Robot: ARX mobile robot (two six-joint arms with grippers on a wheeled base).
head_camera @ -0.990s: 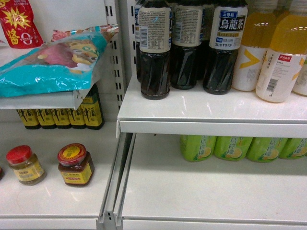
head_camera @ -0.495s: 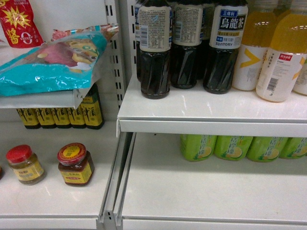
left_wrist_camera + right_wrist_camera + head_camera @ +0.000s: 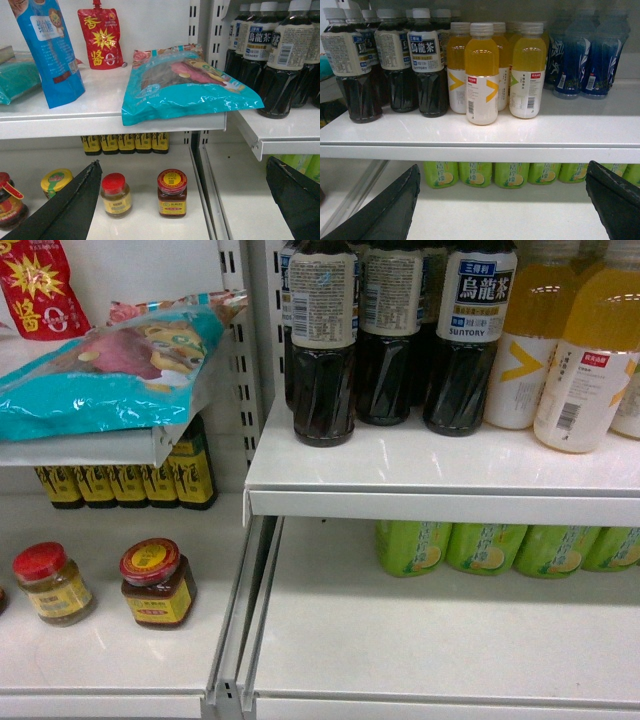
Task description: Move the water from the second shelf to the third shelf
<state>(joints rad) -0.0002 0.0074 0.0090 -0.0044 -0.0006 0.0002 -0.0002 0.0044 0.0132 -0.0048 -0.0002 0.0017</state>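
The left gripper (image 3: 182,165) is seen with its jaws spread wide and empty, faced toward a red-lidded sauce jar (image 3: 171,193). The right gripper (image 3: 502,167) is likewise spread and empty, before the yellow drink bottles (image 3: 481,75) and oolong tea bottles (image 3: 425,65). The water cannot be made out for certain in any view.

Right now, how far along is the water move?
Nothing looks done. The left gripper and right gripper are open and empty, facing the shelves. The water cannot be made out for certain; blue bottles stand on the upper shelf, with dark tea bottles and yellow drink bottles, and green lemon drinks show below. Left: grasp it, move it.
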